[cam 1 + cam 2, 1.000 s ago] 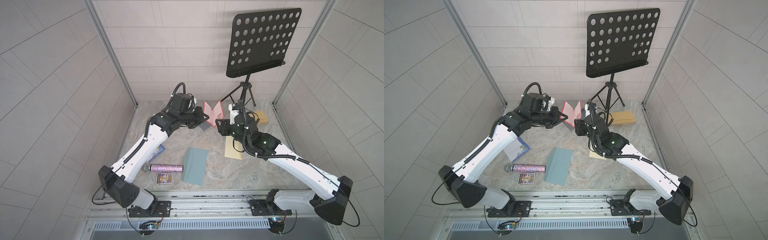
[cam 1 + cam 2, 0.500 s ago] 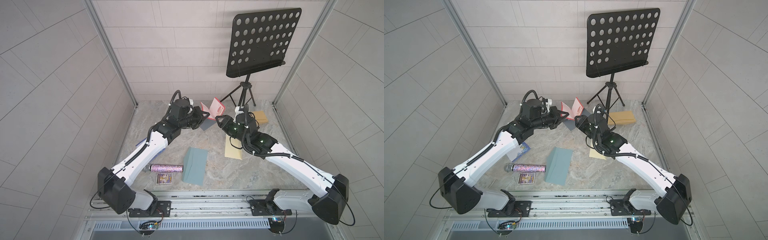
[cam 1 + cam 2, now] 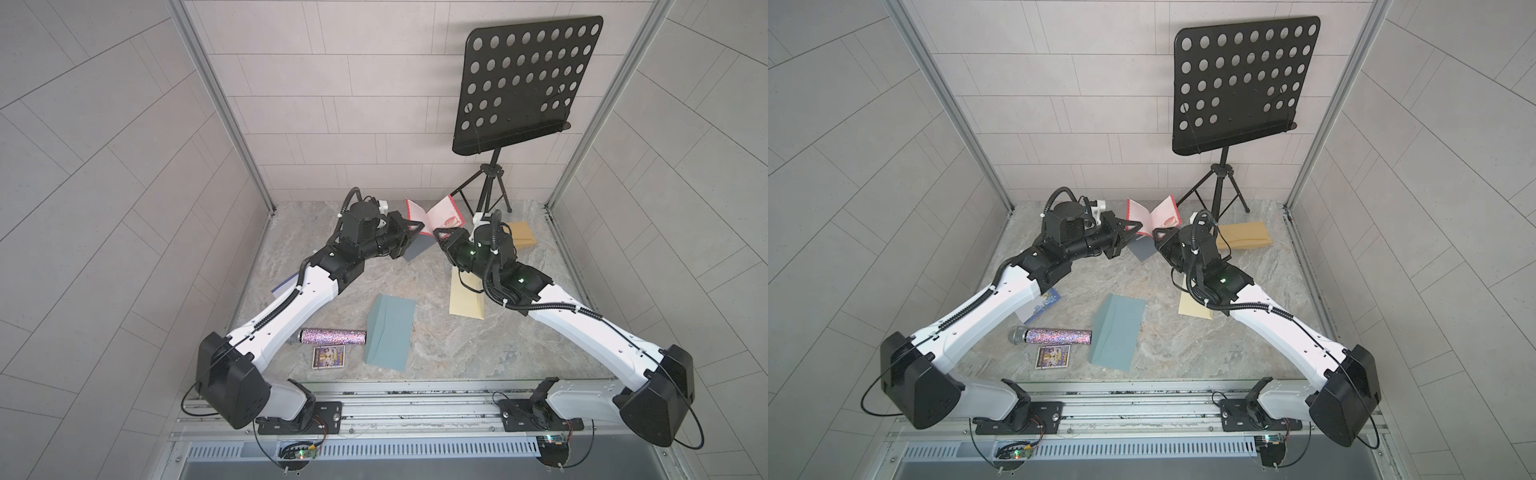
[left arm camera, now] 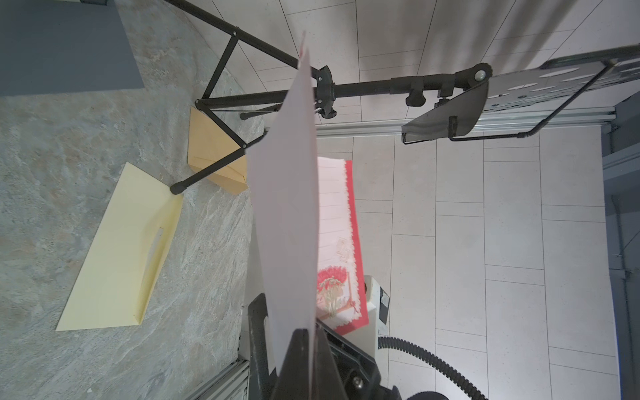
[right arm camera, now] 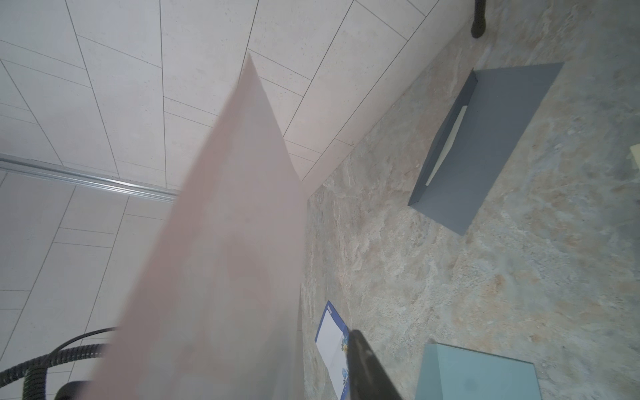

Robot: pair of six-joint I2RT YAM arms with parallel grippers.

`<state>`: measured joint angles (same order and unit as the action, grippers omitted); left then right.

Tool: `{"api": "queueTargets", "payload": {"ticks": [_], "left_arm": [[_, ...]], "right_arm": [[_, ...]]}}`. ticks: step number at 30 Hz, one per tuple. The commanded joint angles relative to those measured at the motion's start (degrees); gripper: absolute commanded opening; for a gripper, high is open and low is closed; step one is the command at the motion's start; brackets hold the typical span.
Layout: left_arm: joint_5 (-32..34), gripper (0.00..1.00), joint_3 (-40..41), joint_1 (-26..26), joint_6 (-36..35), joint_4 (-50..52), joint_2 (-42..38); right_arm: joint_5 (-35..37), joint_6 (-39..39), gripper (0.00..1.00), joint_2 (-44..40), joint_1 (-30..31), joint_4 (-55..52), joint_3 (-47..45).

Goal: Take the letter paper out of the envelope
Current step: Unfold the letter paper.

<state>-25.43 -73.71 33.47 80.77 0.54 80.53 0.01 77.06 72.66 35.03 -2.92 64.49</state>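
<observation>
Over the table (image 3: 419, 278), left claw (image 3: 420, 227) clamps the letter paper (image 3: 445, 214); I cannot tell whether right claw (image 3: 438, 236) grips it too.

The stone-pattern tabletop (image 3: 436, 345) carries 4 envelopes: grey envelope (image 3: 417, 247), teal envelope (image 3: 390, 332), yellow envelope (image 3: 465, 299), brown envelope (image 3: 521, 235). Also a glitter microphone (image 3: 332, 336), picture card (image 3: 329, 358), blue card (image 3: 284, 286), music stand (image 3: 492, 195).

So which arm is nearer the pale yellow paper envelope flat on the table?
Right. The right arm passes directly over the pale yellow envelope, hiding part of it; the left arm is across the table, apart.
</observation>
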Motion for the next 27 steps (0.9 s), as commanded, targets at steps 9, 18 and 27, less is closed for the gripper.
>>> {"api": "queueTargets", "payload": {"ticks": [9, 18, 27], "left_arm": [[-1.2, 0.01, 2.0, 0.7, 4.4, -4.1, -2.0], [-0.9, 0.77, -1.5, -5.1, -3.2, 9.1, -6.4], [-10.0, 0.74, -6.0, -9.4, -16.4, 12.1, -2.1]], "right_arm": [[-0.2, 2.4, 0.0, -1.5, -3.2, 0.8, -0.2], [-14.7, -35.3, 0.0, -7.4, -9.4, -12.2, 4.2], [-27.8, -60.3, 0.0, -16.4, -9.8, -21.1, 1.9]]}}
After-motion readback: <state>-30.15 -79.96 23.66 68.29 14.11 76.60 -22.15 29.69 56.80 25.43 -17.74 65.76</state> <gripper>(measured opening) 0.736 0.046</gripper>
